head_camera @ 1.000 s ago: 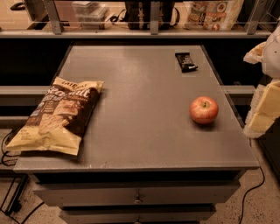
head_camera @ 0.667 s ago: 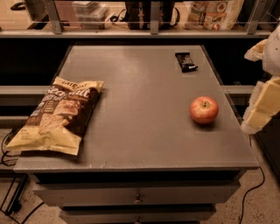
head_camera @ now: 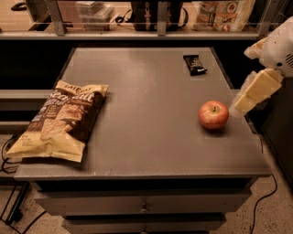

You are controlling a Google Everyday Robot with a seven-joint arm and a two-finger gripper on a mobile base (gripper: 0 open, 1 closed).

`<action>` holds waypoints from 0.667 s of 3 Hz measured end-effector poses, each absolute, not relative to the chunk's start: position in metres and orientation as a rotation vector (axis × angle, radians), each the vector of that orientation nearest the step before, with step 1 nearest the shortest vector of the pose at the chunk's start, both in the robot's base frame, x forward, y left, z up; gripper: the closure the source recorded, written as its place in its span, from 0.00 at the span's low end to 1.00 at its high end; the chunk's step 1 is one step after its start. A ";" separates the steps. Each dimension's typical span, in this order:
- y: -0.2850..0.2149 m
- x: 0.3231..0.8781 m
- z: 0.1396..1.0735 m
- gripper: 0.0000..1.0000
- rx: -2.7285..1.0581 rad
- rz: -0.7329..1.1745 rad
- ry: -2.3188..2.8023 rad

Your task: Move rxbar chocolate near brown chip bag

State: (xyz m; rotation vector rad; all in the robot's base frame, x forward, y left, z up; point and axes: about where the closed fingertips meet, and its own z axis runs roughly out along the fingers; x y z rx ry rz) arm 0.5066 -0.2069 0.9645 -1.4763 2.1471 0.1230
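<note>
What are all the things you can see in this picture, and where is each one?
table: one, grey, filling the middle.
drawers: two showing, grey, under the tabletop.
brown chip bag: one, dark brown with tan ends, lying flat at the table's left edge.
rxbar chocolate: one, black, far right part of the table.
apple: one, red, right side, nearer than the bar.
snack packets: count unclear, pale, on the shelf behind.
gripper: one, cream and white, past the table's right edge, beside the apple.

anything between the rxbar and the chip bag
Nothing visible: bare grey tabletop separates the small black wrapped bar from the crinkly brown chip bag. The red apple sits front-right, off that path; the gripper hangs beside the table's right edge.
</note>
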 end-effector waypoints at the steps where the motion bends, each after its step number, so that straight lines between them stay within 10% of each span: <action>1: -0.207 0.558 0.963 0.00 -1.355 0.171 2.129; 2: -0.207 0.560 0.964 0.00 -1.355 0.170 2.124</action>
